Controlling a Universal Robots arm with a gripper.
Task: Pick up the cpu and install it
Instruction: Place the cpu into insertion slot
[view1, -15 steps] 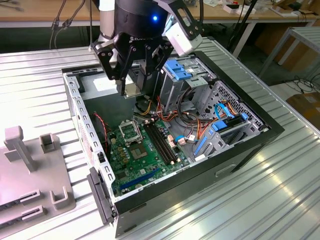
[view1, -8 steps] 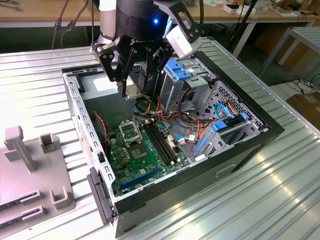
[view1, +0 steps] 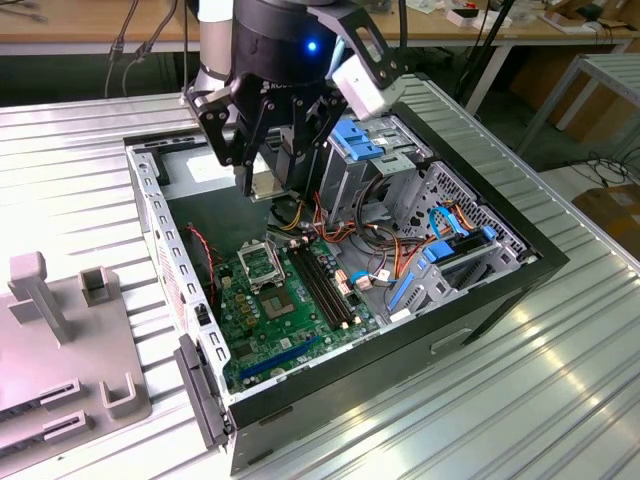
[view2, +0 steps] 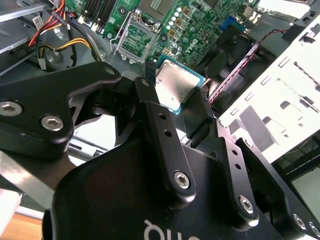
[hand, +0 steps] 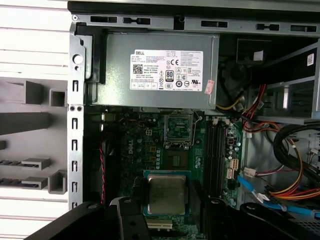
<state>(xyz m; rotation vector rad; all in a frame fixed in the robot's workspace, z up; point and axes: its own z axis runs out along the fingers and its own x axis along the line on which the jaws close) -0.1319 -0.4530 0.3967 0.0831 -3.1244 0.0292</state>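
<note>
1. Black fingers (view2: 149, 106) of the gripper (view2: 176, 97) press on 2 opposite edges of the cpu (view2: 175, 89), so the jaws stand only as wide as the chip.
2. Its silvery face and narrow green rim show in both wrist views. In the exterior view it hangs in the grip above the inside of the open computer case (view1: 400, 372), clear of the green board (view1: 300, 325).
3. Below it on that board sits the square metal-framed socket (hand: 178, 129), apart from the chip. In the first wrist view a smaller dark chip (hand: 178, 160) lies between the 2.
4. Just beside the socket run long black memory slots (view1: 325, 290).
5. Past the socket, against the case wall, is a grey metal power supply (hand: 160, 65) with a white label.
6. Red, yellow and orange cables (view1: 385, 250) loop beside the board, near blue plastic clips (view1: 358, 140) on the drive cage.
7. Outside all this, the case lies on its side on a ribbed metal table (view1: 520, 400), and a grey plastic holder (view1: 60, 340) sits on the table at the exterior view's left.
</note>
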